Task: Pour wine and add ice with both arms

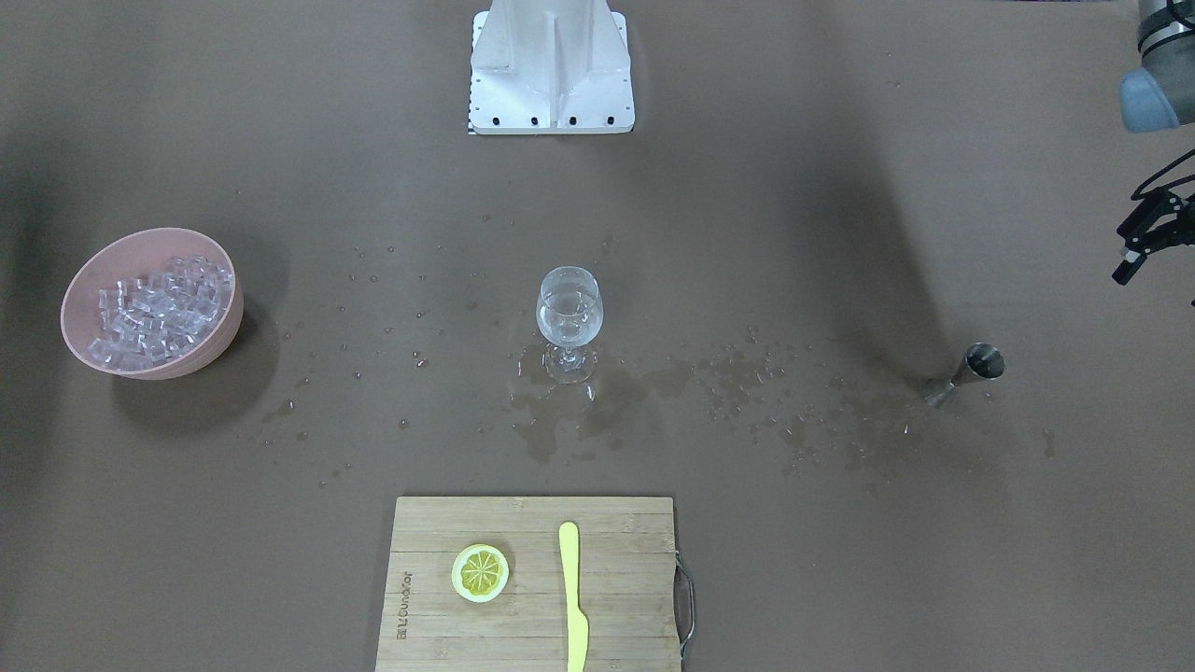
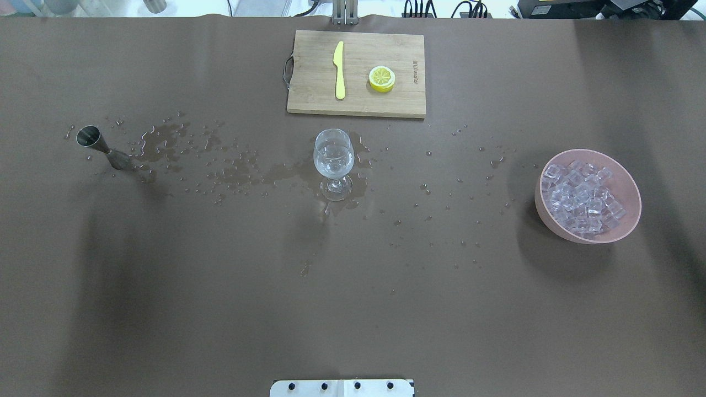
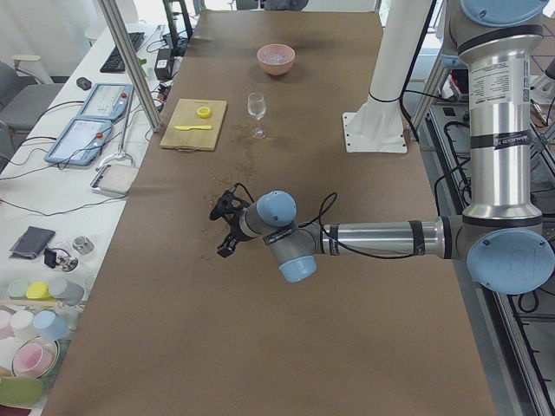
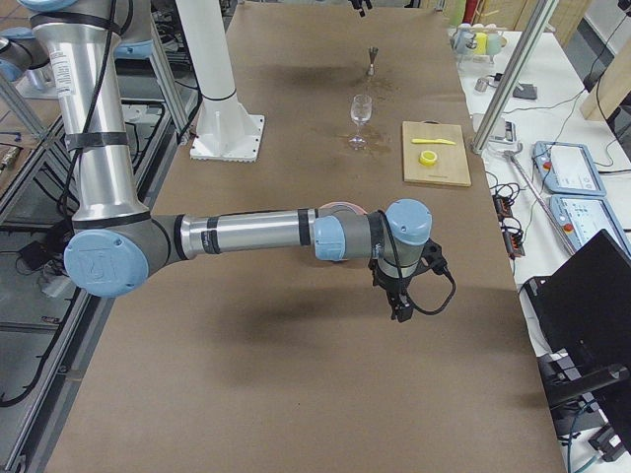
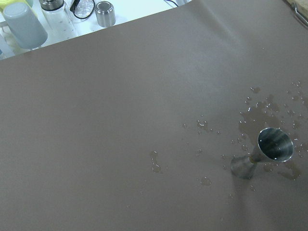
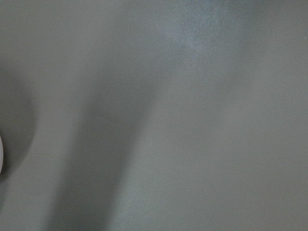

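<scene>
Over the left part of the table (image 2: 353, 309), at 9 o'clock from all the rest: left gripper (image 1: 1123, 254), up in the air, spread wide, holding nothing. Shows only at the edge of the front view, at the top edge of the right side view, and in the left side view.

Next, in the overhead view, at 9 o'clock from the glass (image 2: 333, 165) and well apart from it: small metal cup (image 2: 102, 148), standing up, mouth open to the top. Too shiny to tell if wet inside. Lots of wet spots (image 2: 165, 135) between cup and glass, with more in a puddle around the glass foot.

Middle of the table: glass standing up, with a little clear wine (image 2: 332, 160) low in its bowl.

At 12 o'clock from the glass: wooden board (image 2: 309, 94), lying flat. On it, yellow knife (image 2: 339, 71) at 9 o'clock and lemon slice (image 2: 381, 78) at 3 o'clock, apart from each other.

At 3 o'clock from the glass, well apart: pink bowl (image 2: 549, 220), full of ice (image 2: 582, 198) in small clear cubes.

Farther on at 3 o'clock, seen only in the right side view: right gripper (image 4: 401, 307), pointing down over bare table. It is spread wide.
</scene>
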Controlling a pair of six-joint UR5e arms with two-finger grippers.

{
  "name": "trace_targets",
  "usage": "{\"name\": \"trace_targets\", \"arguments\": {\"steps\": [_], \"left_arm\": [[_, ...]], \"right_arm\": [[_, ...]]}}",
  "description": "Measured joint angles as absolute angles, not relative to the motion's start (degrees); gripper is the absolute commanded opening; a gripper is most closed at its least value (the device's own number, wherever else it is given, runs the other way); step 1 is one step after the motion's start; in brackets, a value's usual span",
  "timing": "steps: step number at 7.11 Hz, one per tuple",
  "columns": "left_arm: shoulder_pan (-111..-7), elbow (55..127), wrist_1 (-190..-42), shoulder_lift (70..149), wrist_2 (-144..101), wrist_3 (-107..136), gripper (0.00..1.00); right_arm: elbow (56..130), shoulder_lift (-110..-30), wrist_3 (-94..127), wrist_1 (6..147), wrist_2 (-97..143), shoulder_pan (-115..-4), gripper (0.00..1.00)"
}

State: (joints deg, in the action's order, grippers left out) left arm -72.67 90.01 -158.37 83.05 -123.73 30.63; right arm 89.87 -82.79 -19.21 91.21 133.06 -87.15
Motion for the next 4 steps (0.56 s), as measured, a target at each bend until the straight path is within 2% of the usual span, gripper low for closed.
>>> {"name": "trace_targets", "arguments": {"steps": [4], "left_arm": [[-57.6, 89.8, -167.9, 82.5, -106.3, 42.2, 0.97]], "right_arm": [[89.7, -82.5, -19.2, 91.1, 132.9, -85.3, 1.0]]}}
